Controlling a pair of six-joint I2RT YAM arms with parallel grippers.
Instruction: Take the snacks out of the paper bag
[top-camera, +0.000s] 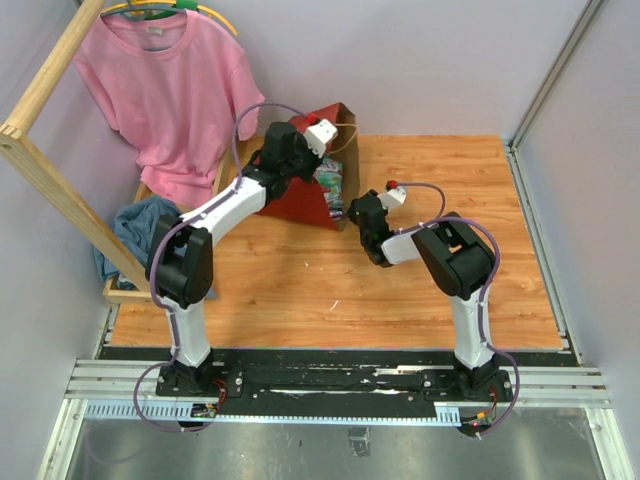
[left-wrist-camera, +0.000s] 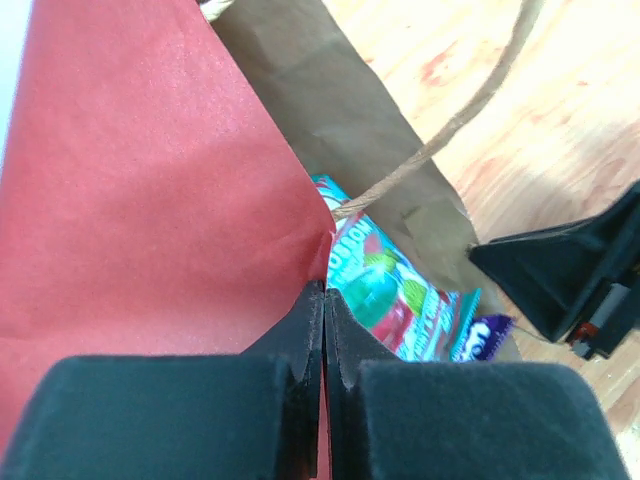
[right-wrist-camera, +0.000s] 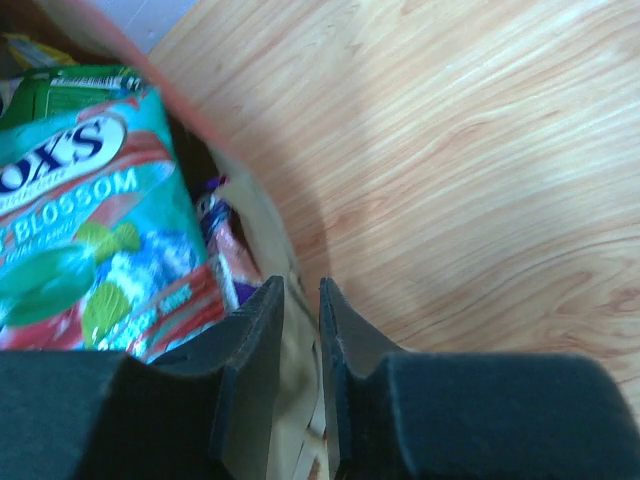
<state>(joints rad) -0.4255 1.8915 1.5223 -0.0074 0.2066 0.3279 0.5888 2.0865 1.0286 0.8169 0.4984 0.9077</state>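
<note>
left wrist, creased red paper bag (left-wrist-camera: 150, 200), glossy teal candy packet (left-wrist-camera: 385, 290) inside

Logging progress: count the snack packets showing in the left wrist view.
2. A teal Fox's packet lies in the paper bag's mouth; a purple packet peeks out beside it at the edge. More may be hidden deeper inside.

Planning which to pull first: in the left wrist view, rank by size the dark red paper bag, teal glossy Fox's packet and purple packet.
1. dark red paper bag
2. teal glossy Fox's packet
3. purple packet, smallest as seen, though mostly hidden
</note>
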